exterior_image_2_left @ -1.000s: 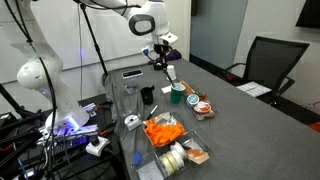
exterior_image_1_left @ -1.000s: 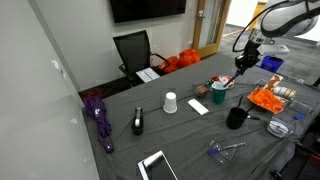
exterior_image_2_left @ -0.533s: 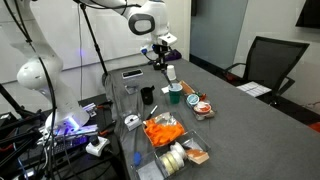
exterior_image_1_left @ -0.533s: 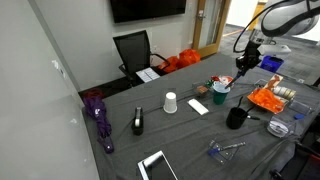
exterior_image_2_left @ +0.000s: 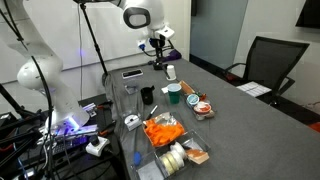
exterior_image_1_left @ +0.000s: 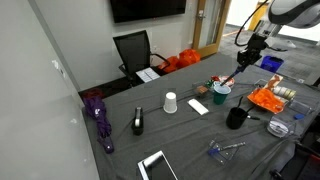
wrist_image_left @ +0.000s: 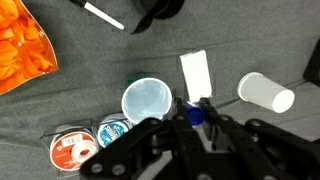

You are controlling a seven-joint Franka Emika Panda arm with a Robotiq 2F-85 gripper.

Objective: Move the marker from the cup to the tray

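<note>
Marker [wrist_image_left: 197, 113]: out of the green cup [wrist_image_left: 147, 101], hanging above it, pinched in my tool [exterior_image_1_left: 249, 50], jaws closed tight on it.
Step, I judge: carry. Next I need travel to the orange tray [wrist_image_left: 20, 50], 10 o'clock of the cup, then release.
Nearby: black cup [wrist_image_left: 160, 10] at 12 o'clock bordering my route; paper cup [wrist_image_left: 266, 93] at 3.

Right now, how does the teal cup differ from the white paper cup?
The teal cup stands mouth up, showing its pale inside; the white paper cup appears to stand mouth down. The teal cup looks wider, the white paper cup slimmer. Both rest on the grey table.
</note>
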